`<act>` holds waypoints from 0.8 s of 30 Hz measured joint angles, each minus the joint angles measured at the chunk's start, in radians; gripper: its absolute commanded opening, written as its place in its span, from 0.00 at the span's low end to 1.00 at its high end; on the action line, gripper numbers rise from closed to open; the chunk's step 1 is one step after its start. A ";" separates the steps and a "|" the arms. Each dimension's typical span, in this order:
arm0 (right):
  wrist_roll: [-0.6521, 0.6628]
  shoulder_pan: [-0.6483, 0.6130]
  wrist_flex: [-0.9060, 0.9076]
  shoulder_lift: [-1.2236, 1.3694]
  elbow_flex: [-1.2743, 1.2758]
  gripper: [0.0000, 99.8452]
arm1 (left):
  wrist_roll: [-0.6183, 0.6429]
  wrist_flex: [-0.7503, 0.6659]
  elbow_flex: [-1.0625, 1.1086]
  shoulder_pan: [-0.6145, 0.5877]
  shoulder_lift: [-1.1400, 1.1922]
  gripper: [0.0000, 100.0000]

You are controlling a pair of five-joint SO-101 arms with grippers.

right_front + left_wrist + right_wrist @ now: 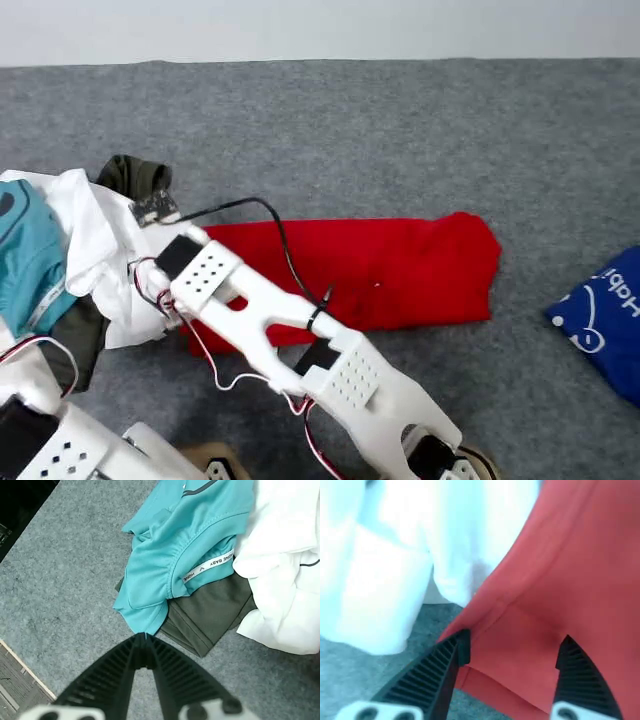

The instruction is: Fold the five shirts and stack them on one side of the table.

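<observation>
Right claw (514, 647), jaws apart, is straddling the end of the red shirt (400, 265) beside the white shirt (95, 240), red shirt lying lengthwise across the desk (400, 130); left claw (145, 641), pinched together, is hanging farther off.

A grey, felt-like tabletop (400, 130) is carrying everything. A red shirt (400, 265) is lying across its middle, folded into a long band. A blue shirt (610, 320) is sitting well apart at one edge. At the opposite side, just beside the red one's end, a white shirt (95, 235), a teal shirt (25, 260) and a dark olive shirt (135, 175) are lying heaped together, with the olive one spreading underneath.
</observation>
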 measured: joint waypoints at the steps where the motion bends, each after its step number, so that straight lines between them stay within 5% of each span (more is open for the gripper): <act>1: 0.000 0.000 0.000 0.011 0.000 0.28 | 0.000 0.000 0.000 0.000 0.000 0.00; 8: 0.000 -0.002 -0.005 0.077 -0.028 0.25 | 0.000 0.000 0.000 0.000 0.000 0.00; 15: 0.023 0.017 -0.002 0.098 -0.066 0.00 | 0.000 0.000 0.000 0.000 0.000 0.00; 24: 0.068 0.057 0.035 0.114 -0.094 0.01 | 0.000 0.000 0.000 0.000 0.000 0.00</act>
